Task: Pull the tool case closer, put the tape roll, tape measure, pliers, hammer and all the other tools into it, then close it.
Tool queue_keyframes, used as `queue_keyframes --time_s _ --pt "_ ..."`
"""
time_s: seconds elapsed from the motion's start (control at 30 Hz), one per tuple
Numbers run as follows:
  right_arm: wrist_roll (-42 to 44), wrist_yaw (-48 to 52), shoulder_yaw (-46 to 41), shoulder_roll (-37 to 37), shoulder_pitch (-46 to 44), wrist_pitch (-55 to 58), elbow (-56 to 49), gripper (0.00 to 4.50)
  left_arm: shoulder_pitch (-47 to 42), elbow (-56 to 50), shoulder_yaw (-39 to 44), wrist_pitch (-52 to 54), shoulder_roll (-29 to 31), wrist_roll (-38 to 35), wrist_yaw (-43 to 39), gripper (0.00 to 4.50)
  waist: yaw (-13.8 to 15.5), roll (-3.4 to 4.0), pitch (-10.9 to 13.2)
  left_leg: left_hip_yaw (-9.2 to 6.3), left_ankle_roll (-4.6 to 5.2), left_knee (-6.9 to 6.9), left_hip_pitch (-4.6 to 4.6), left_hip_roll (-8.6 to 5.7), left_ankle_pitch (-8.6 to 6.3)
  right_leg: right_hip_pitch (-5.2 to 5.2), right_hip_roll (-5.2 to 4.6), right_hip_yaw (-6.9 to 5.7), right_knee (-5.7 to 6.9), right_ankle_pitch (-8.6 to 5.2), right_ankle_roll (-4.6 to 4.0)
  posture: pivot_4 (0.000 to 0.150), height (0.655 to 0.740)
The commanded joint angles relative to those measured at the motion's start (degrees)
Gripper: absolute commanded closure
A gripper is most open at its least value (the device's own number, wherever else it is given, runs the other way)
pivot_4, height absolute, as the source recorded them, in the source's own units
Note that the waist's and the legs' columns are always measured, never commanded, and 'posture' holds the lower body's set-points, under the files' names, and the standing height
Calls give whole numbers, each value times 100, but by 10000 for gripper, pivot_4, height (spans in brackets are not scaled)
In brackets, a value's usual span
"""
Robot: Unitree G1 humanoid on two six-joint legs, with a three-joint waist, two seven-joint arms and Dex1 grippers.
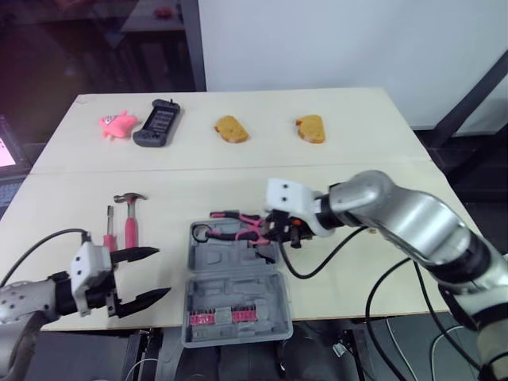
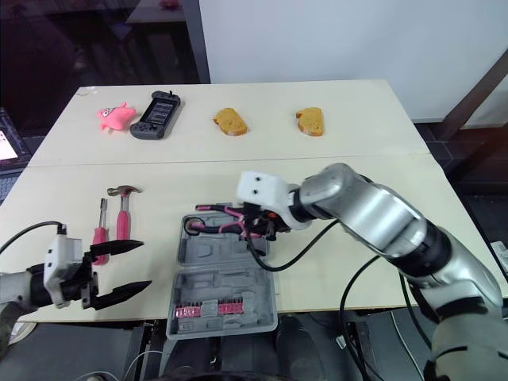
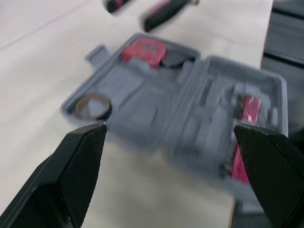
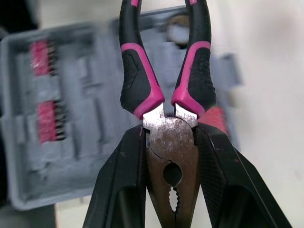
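Two tools look done: the tape roll (image 3: 93,105) and tape measure (image 3: 145,50) sit in the open tool case (image 1: 238,282), which is near the front edge of the table (image 1: 79,190). It's the pliers step now, I'd say. The right gripper (image 1: 274,226) is clamped on the pliers (image 4: 170,142) by the metal head, pink handles sticking out over the far half of the case. The left gripper (image 1: 163,272) is spread wide and empty, hovering left of the case. Next move, I reckon, is to line the pliers up with their slot and let go. The hammer (image 1: 129,218) and screwdriver (image 1: 109,230) lie on the table, left of the case.
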Motion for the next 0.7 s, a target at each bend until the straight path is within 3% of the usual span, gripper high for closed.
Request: queue_keyframes --time_s 0.03,0.27,0.7 --pt "-269 72 559 382 -487 -44 237 35264 161 -83 351 -165 99 -69 -215 0 -5 0 0 2 0 0 -2 0 0 -3 -1 0 1 0 0 1500 7400" --pt "-840 -27 1312 953 -788 -287 954 35264 337 -158 553 -147 73 -105 -291 0 -3 -1 -1 4 0 2 -4 0 0 -5 -3 -1 3 0 0 1500 7400" --pt "-1486 263 1801 1398 -812 -707 1761 35264 244 -263 499 -268 -86 -136 -230 0 -134 -1 -1 0 0 -1 -4 1 0 -10 0 -4 16 11 16 1500 7400"
